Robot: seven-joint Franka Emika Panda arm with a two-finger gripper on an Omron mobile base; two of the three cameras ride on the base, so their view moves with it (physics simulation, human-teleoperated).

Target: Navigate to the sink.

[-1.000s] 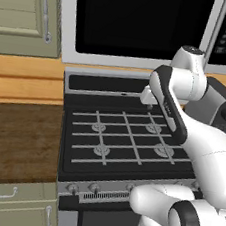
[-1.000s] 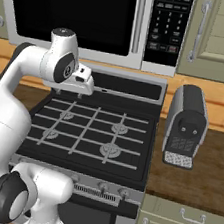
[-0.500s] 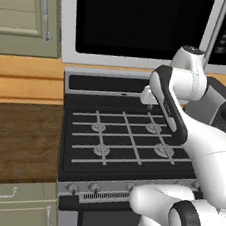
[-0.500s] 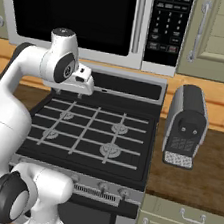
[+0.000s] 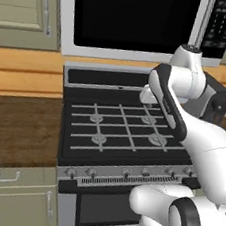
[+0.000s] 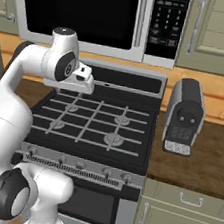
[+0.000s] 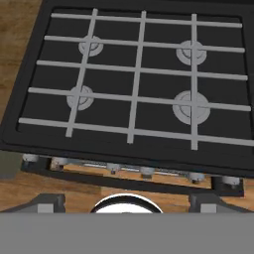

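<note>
Hovering over the black stove [image 5: 120, 128], tool [image 6: 76, 93].

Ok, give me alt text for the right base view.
A black gas stove top with four burners sits below a microwave, the white arm bent above its left side. A dark coffee machine stands on the wooden counter to the right.

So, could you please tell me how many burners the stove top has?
4 on the stove top: far-left, far-right, near-left, near-right. None appears hidden.
</note>
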